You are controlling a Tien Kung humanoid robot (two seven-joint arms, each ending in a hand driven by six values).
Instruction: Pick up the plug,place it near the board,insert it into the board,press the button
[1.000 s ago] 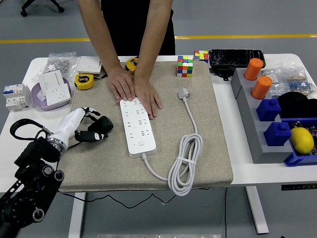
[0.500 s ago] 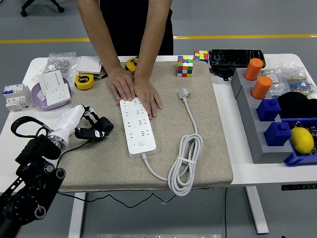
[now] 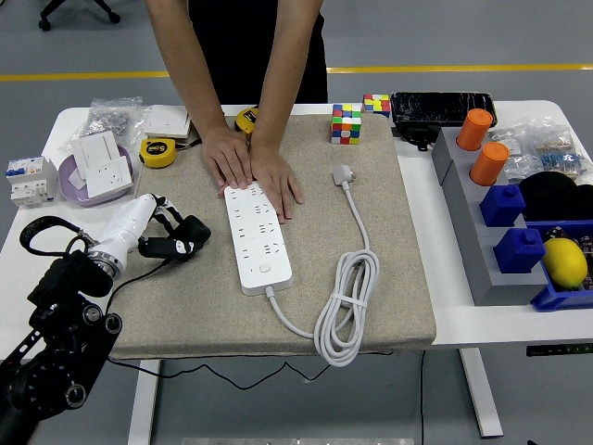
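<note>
A white power strip (image 3: 257, 236) lies lengthwise on the beige mat (image 3: 389, 278). Its button is near its near end. The white plug (image 3: 344, 173) lies on the mat to the right of the strip, and its cable runs down into a coil (image 3: 346, 306) that joins the strip's near end. A person at the far side presses both hands (image 3: 250, 167) flat on the strip's far end. My left hand (image 3: 176, 236), white with black fingers, hovers over the mat's left edge, left of the strip. Its fingers are partly closed around a black object.
Two tape measures (image 3: 159, 151), a purple bowl with white sockets (image 3: 97, 171) and a breaker (image 3: 28, 179) stand at the left. Two puzzle cubes (image 3: 346, 123) sit at the mat's far edge. A grey rack with orange and blue pieces (image 3: 496, 195) and a lemon (image 3: 564, 260) are at the right.
My left hand has drifted slightly away from me and a little toward the strip. The person's hands, the plug and the strip have not moved.
</note>
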